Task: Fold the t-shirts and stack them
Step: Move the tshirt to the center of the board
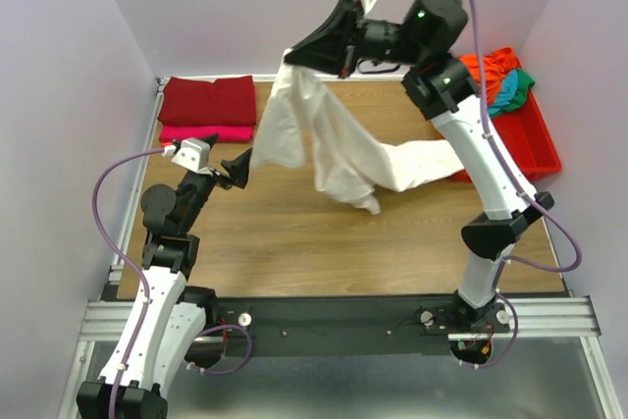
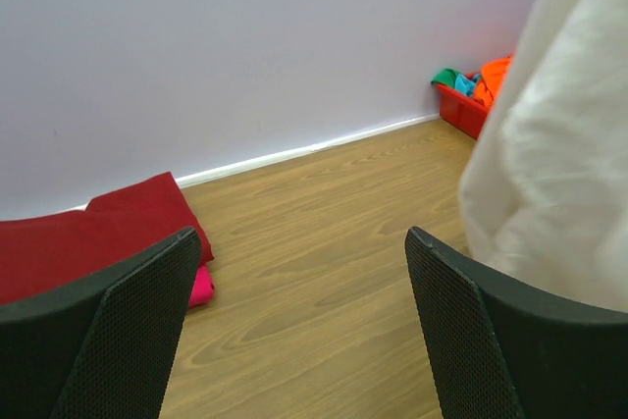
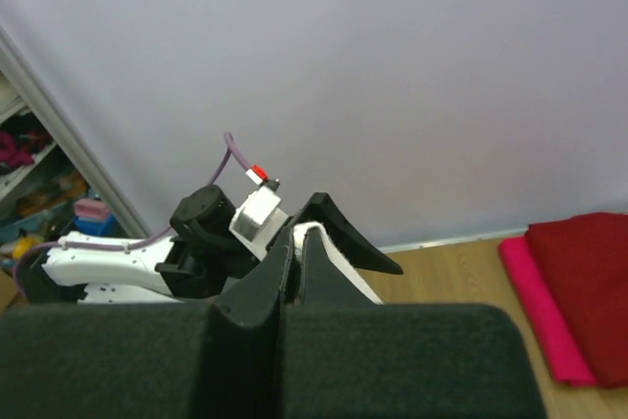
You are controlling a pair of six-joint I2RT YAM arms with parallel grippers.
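Note:
My right gripper (image 1: 291, 56) is raised high over the back of the table and is shut on the edge of the cream-white t-shirt (image 1: 334, 144). The shirt hangs down and trails right to the table by the tray. In the right wrist view the jaws are pressed together with a sliver of the white cloth (image 3: 316, 234) between them. My left gripper (image 1: 238, 166) is open and empty, held well above the table at the left, just left of the hanging shirt (image 2: 564, 134). A folded dark red t-shirt (image 1: 208, 100) lies on a folded pink t-shirt (image 1: 206, 132) at the back left.
A red plastic tray (image 1: 525, 134) at the back right holds crumpled orange, teal and green shirts (image 1: 500, 76). It also shows far off in the left wrist view (image 2: 461, 110). Lilac walls close the table at the back and sides.

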